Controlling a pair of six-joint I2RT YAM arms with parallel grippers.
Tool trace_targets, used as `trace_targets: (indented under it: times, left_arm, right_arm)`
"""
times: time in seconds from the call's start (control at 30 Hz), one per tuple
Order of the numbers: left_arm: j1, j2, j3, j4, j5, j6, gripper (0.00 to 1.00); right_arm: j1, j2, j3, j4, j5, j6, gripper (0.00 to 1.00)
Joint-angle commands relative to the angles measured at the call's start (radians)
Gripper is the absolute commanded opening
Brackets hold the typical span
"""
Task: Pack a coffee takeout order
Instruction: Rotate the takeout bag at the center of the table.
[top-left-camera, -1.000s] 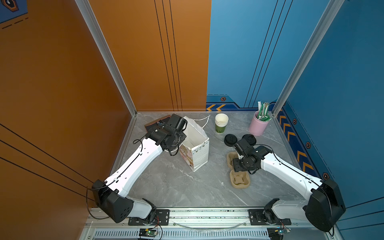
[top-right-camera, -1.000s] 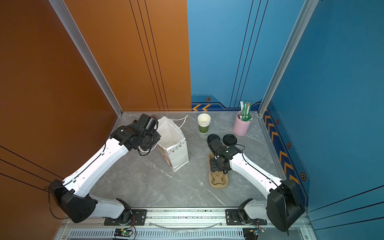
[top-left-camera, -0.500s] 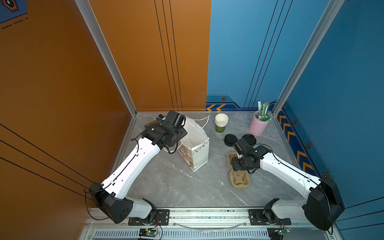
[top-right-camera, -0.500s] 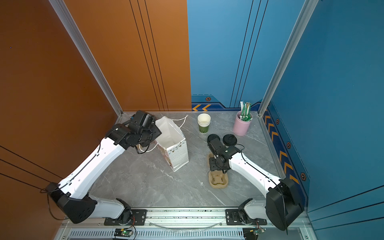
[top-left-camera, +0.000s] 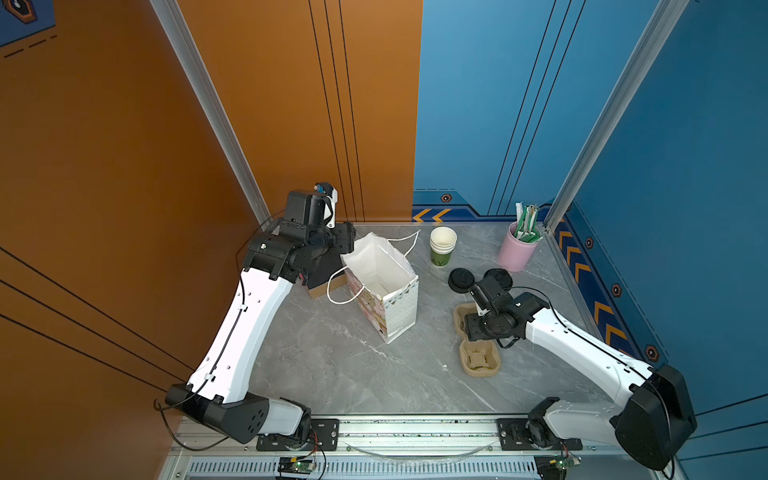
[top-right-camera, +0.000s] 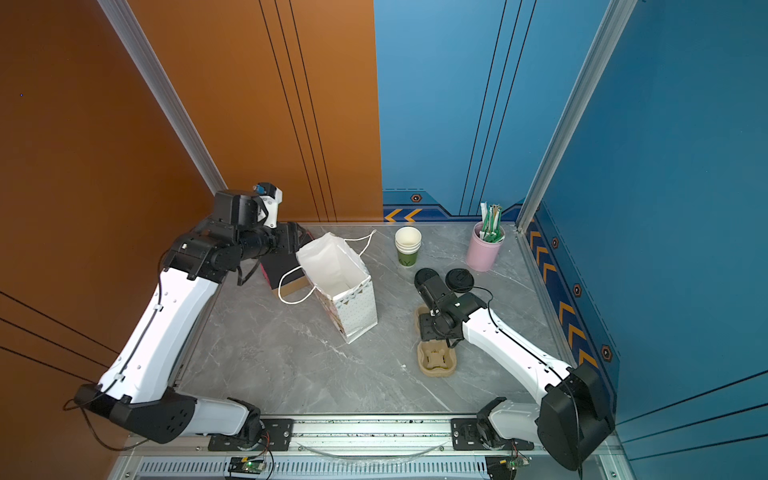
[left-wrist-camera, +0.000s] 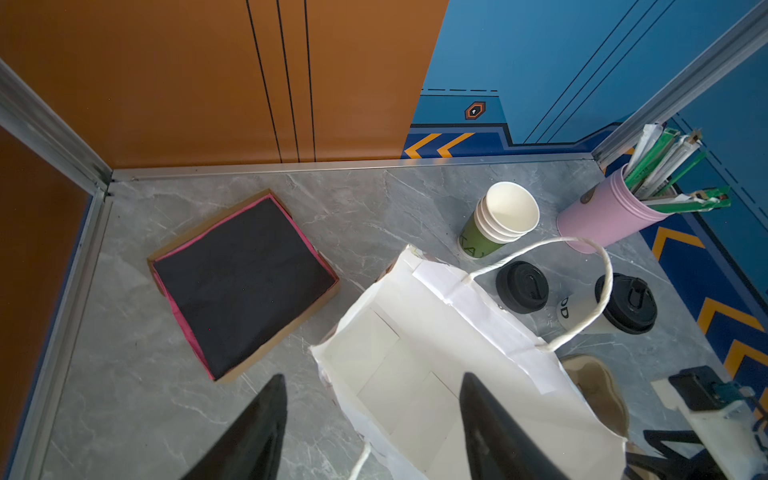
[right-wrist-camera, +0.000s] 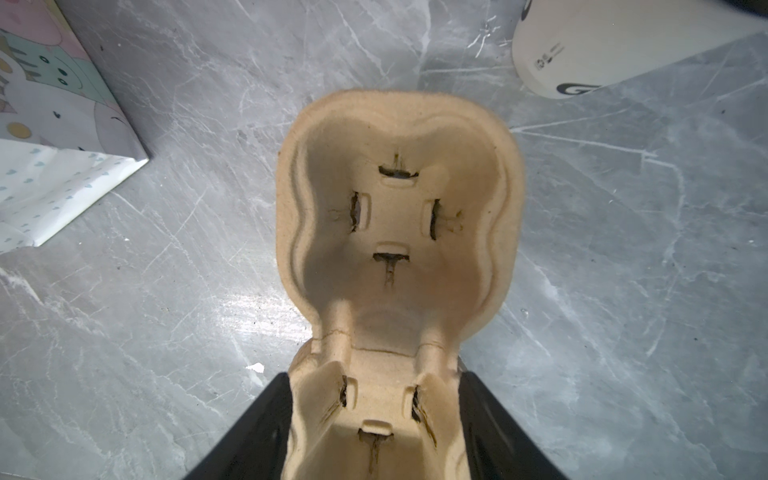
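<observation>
The white paper bag (top-left-camera: 382, 282) (top-right-camera: 336, 274) (left-wrist-camera: 436, 353) stands open at mid-table. My left gripper (top-left-camera: 347, 243) (left-wrist-camera: 374, 386) hovers open over its left rim, with nothing between its fingers. A black napkin (left-wrist-camera: 245, 282) lies on top in a cardboard tray beside the bag. Two whitish cups with black lids (top-left-camera: 461, 279) (left-wrist-camera: 521, 286) stand right of the bag. White-wrapped straws (left-wrist-camera: 648, 141) stick out of a pink holder (top-left-camera: 517, 251). My right gripper (right-wrist-camera: 376, 399) (top-right-camera: 428, 328) is part open around the near end of a brown pulp cup carrier (right-wrist-camera: 395, 216) (top-left-camera: 480, 359).
A stack of lidless cups with a green bottom cup (top-left-camera: 442, 245) stands at the back. Pink napkin edges (left-wrist-camera: 309, 243) show under the black one. Orange and blue walls close in the left, back and right sides. The bag's string handles (top-left-camera: 336, 286) hang loose.
My left gripper has opened and risen, drawing back a little toward the back-left corner. The right arm and the carrier have hardly moved.
</observation>
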Motion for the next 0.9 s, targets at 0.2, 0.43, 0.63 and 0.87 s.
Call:
trace_targets:
  times: [0.2,0.43,0.63,0.87]
  left_arm:
    - [0.053,0.236,0.186,-0.135,0.254,0.378,0.54]
    - [0.063,0.375,0.322,-0.224,0.206,0.423,0.51]
    - [0.055,0.449,0.384,-0.287,0.169,0.449,0.48]
    - [0.041,0.472,0.367,-0.295,0.116,0.455,0.40]
  right_arm:
    - [0.009,-0.011,0.042,-0.029,0.019,-0.013,0.66]
    - [0.007,0.005,0.065,-0.029,0.032,-0.024,0.66]
    - [0.008,0.027,0.078,-0.029,0.025,-0.030,0.67]
    - [0.009,0.028,0.086,-0.028,0.024,-0.029,0.67]
